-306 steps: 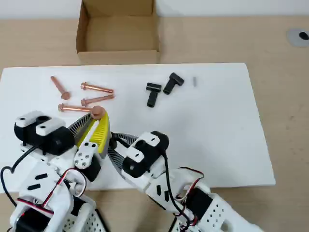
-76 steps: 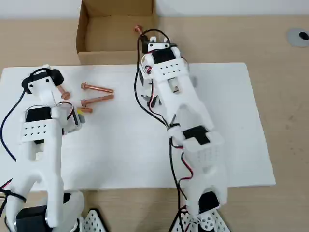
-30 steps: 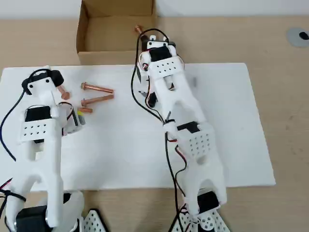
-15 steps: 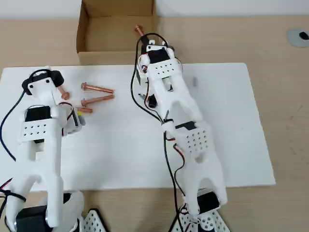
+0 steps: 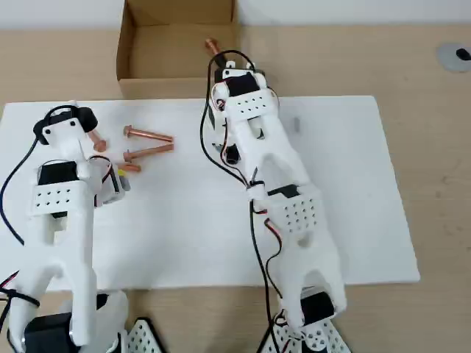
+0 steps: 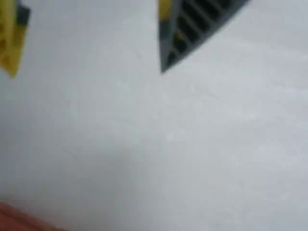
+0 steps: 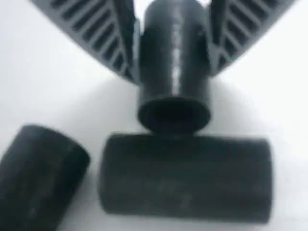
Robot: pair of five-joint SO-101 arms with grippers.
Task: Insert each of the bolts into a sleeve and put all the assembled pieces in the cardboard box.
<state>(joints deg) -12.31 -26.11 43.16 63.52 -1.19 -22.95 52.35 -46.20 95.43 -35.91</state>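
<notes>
One sleeve sits clamped between the right gripper's fingers, its open end touching a black piece that lies crosswise on the mat; a third piece lies just beside. That gripper's wrist hangs at the mat's far edge, just before the box, where one bolt lies by the right wall. Three bolts lie near the mat's far left corner, a fourth against the left arm. Beside them hovers the left gripper, fingers apart, holding nothing
</notes>
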